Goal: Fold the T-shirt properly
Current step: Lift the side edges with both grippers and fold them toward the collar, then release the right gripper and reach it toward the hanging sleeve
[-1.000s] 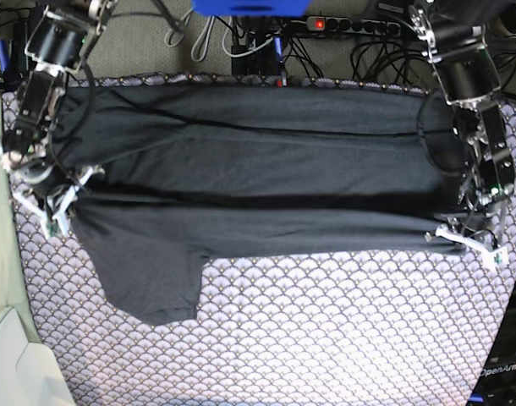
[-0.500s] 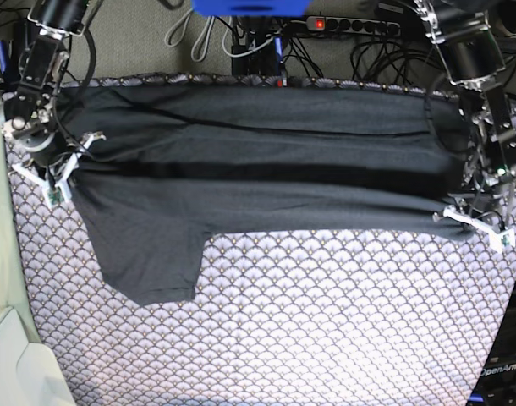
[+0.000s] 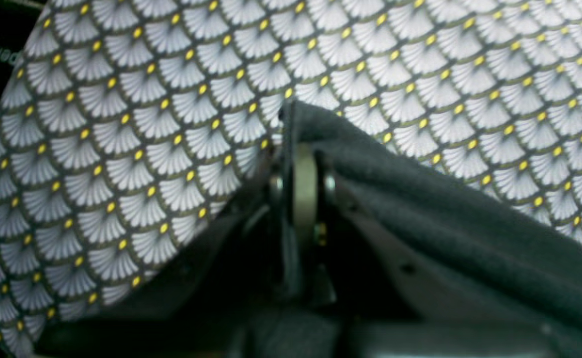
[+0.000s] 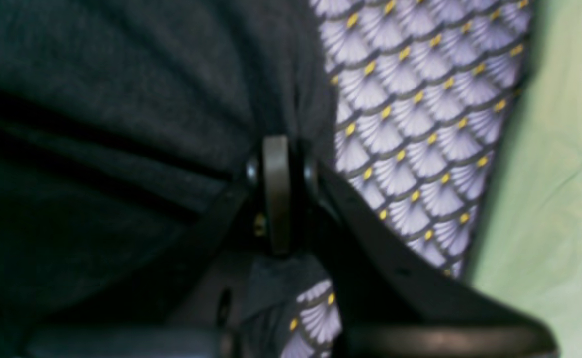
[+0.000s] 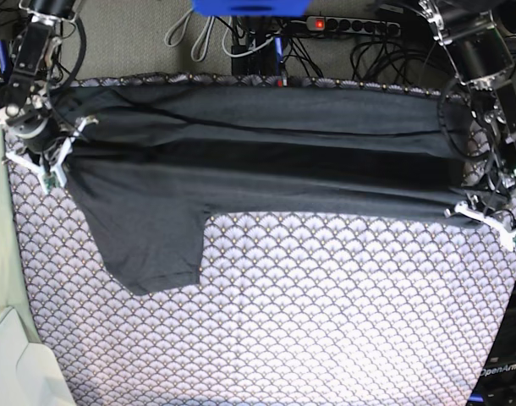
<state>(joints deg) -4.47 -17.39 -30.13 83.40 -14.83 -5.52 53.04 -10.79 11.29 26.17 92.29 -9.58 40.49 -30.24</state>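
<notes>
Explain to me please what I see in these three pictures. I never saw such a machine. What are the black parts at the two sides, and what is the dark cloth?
The base view looks down on a table from above. Two robot arms work there. The other two pictures come from small cameras on the wrists of the arms, so they show each gripper from very close.

On the table lies a patterned cloth with a scallop design. On it is spread a dark grey T-shirt; one sleeve hangs toward the near side.

The left gripper is shut on one end of the shirt, the right gripper on the other. The wrist views show fabric pinched at each gripper.
</notes>
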